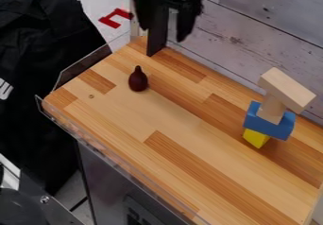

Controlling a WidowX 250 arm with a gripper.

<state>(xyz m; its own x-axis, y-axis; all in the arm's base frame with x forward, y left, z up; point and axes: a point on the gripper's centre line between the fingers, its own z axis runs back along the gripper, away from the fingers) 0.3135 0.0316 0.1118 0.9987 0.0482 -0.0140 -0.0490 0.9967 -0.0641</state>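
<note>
Gripper [163,34] hangs at top, fingers spread, pinching nothing. Nearest: dark red pear-shaped piece [138,81], upright on wooden counter [126,113]; narrow-based, a clipped fingertip could tip it. Right: block stack [269,122], top-heavy; a sideways bump topples it.

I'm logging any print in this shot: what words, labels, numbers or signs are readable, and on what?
Black cloth, left edge: white mark, cut off, not readable as a word.
Panel below the tabletop: apparent lettering, cut off, unreadable.
Red shape behind the tabletop: cannot tell if it is a sign.
Block stack: no visible text.
</note>
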